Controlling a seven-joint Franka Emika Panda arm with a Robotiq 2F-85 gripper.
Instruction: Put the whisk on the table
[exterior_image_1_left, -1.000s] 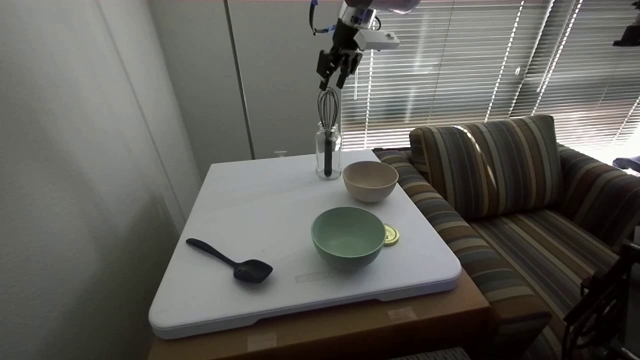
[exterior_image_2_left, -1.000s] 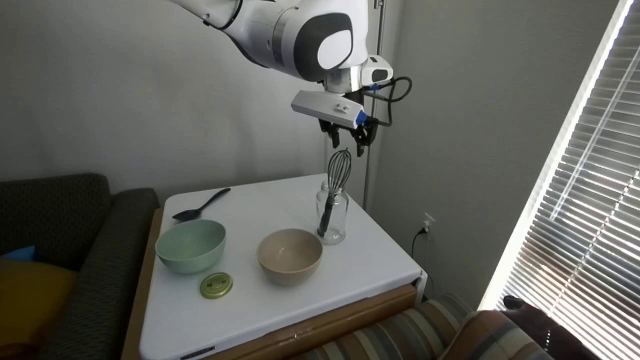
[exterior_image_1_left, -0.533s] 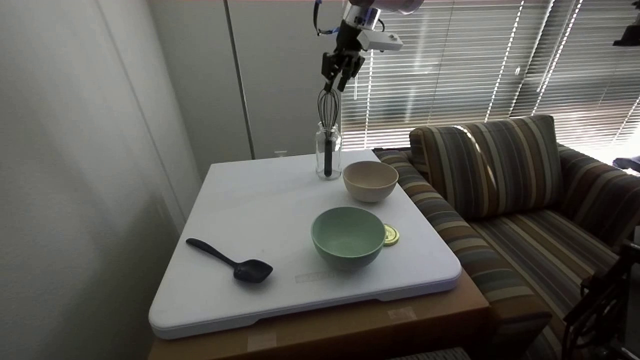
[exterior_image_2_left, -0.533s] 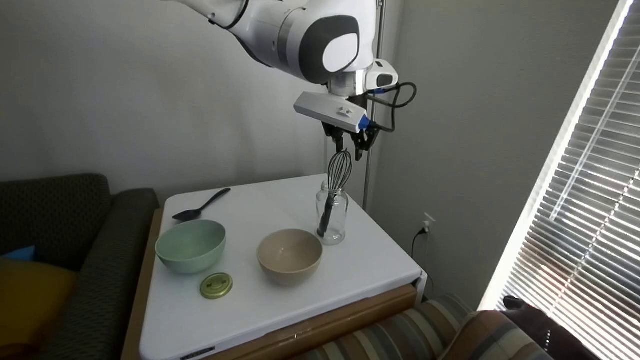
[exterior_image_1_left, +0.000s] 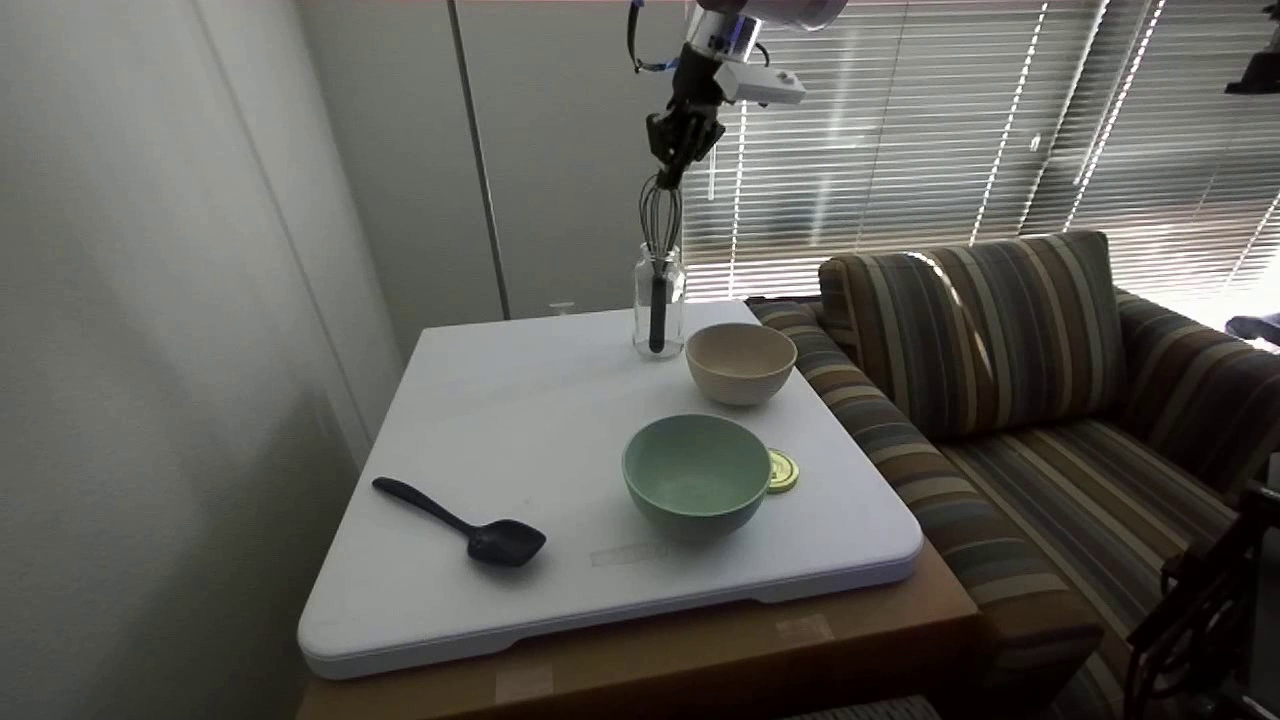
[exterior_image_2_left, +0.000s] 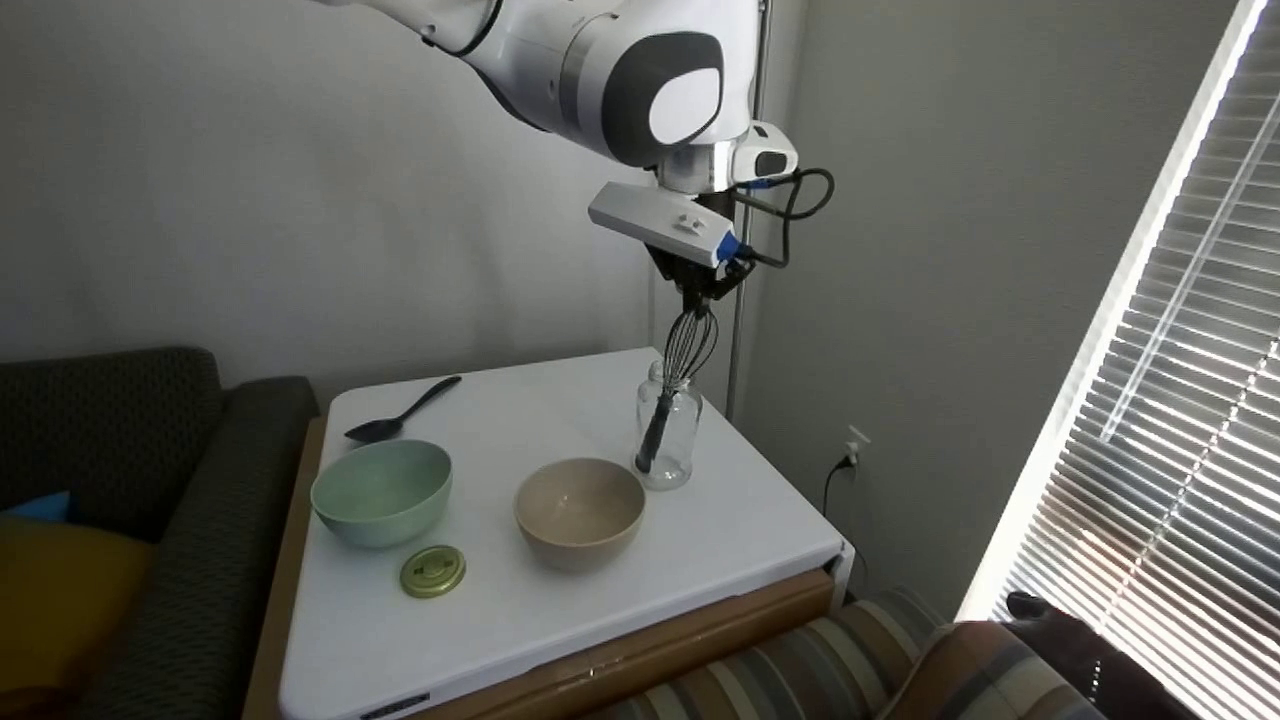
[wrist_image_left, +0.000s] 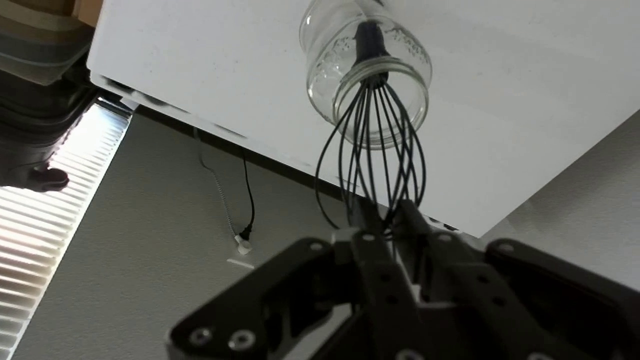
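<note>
One black tool (wrist_image_left: 388, 216), in the wrist view, pinches the loop tip of one dark-handled wire whisk (wrist_image_left: 370, 120) leaning below it in one clear glass jar (wrist_image_left: 327, 75). Best raised slowly, straight up, clear of the jar. In an exterior view, below the tool, one square white surface (exterior_image_1_left: 500, 410) carries one round tan bowl (exterior_image_1_left: 740, 375) and one round green bowl (exterior_image_1_left: 697, 480); in an exterior view, one black spoon (exterior_image_2_left: 380, 430), one round gold lid (exterior_image_2_left: 433, 571).
</note>
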